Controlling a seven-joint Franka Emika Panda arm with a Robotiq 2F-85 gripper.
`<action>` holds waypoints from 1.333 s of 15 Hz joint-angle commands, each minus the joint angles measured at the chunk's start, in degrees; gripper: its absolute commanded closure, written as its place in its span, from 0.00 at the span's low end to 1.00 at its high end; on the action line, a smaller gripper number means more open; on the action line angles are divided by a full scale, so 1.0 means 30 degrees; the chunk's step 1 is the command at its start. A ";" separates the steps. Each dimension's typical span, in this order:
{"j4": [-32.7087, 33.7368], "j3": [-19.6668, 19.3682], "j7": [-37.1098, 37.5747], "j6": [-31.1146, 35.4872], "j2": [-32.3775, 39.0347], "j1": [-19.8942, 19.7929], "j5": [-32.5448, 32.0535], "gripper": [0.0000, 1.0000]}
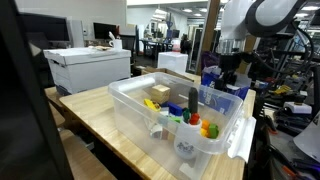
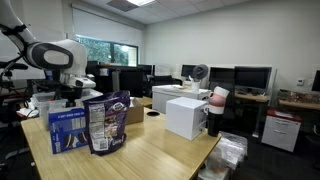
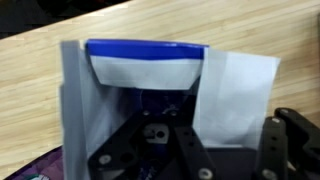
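Observation:
In the wrist view an opened blue and white box (image 3: 145,62) fills the frame, with a grey flap on its left and a white flap (image 3: 238,95) on its right. My gripper (image 3: 228,142) comes in from the bottom and its dark fingers (image 3: 160,145) stand either side of the white flap, shut on it as far as the blur shows. In both exterior views the gripper (image 2: 78,93) (image 1: 228,72) hangs just over the top of the blue box (image 2: 68,130) (image 1: 211,78). A dark snack bag (image 2: 107,122) stands right beside the box.
A clear plastic bin (image 1: 130,92) with several coloured toys stands on the wooden table (image 1: 95,120) in front of the arm. A white box (image 2: 185,115) sits further along the table (image 2: 150,150). Office desks with monitors line the background.

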 commanded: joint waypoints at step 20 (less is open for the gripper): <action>0.0797 0.1473 -0.0287 -0.2748 -0.1547 0.0552 -0.1717 0.98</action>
